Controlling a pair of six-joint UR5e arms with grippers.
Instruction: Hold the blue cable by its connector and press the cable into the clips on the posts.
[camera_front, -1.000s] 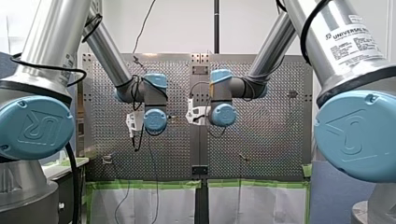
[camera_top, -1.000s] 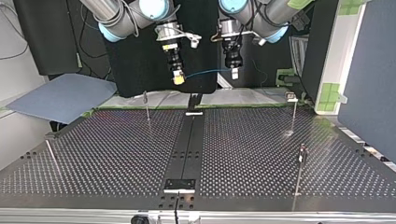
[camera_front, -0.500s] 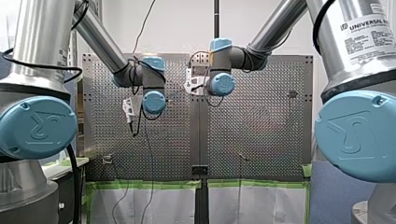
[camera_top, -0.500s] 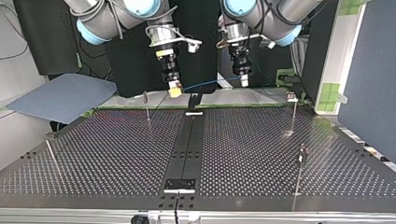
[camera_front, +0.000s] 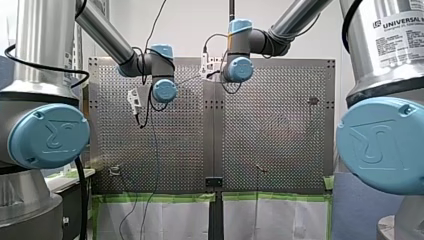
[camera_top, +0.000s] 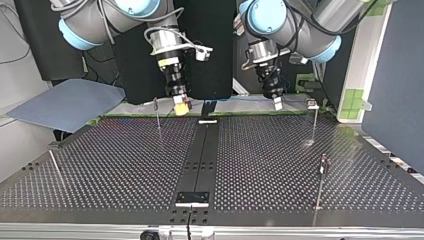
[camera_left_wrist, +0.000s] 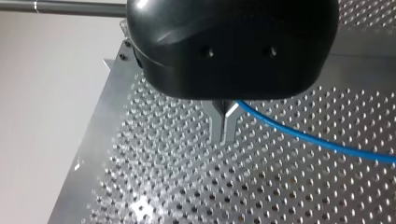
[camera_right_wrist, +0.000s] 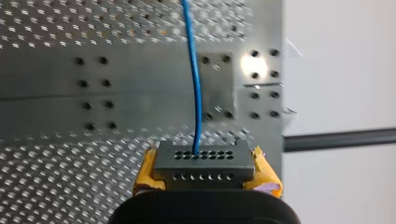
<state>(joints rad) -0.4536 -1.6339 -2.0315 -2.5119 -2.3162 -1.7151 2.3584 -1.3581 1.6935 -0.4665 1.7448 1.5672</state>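
right fingers: yellow pads (camera_right_wrist: 264, 173) of my right gripper (camera_right_wrist: 204, 169) are clamped on the two ends of the dark connector (camera_right_wrist: 204, 158).
left fingers: metal fingers (camera_left_wrist: 230, 126) of my left gripper (camera_left_wrist: 224, 128) are pinched narrow. The blue cable (camera_left_wrist: 327, 144) comes out at their base, so I read it as gripped.
cable run: it leaves the connector's upper row of holes and goes straight ahead of my right gripper. In the left wrist view it slants off to one side of the fingers, above the holes of the plate.
centre strip (camera_top: 200, 155): black, down the middle of the perforated table (camera_top: 110, 170); this is my landmark.
grippers, top view: both are at the centre strip's far end. My right gripper is just to its left, my left gripper further off to its right.
posts: near post (camera_top: 55, 167) far out to the strip's left; near post (camera_top: 320, 182) to its right; far post (camera_top: 157, 114) just left of it; far post (camera_top: 314, 122) well to its right.
clips: too small to read.
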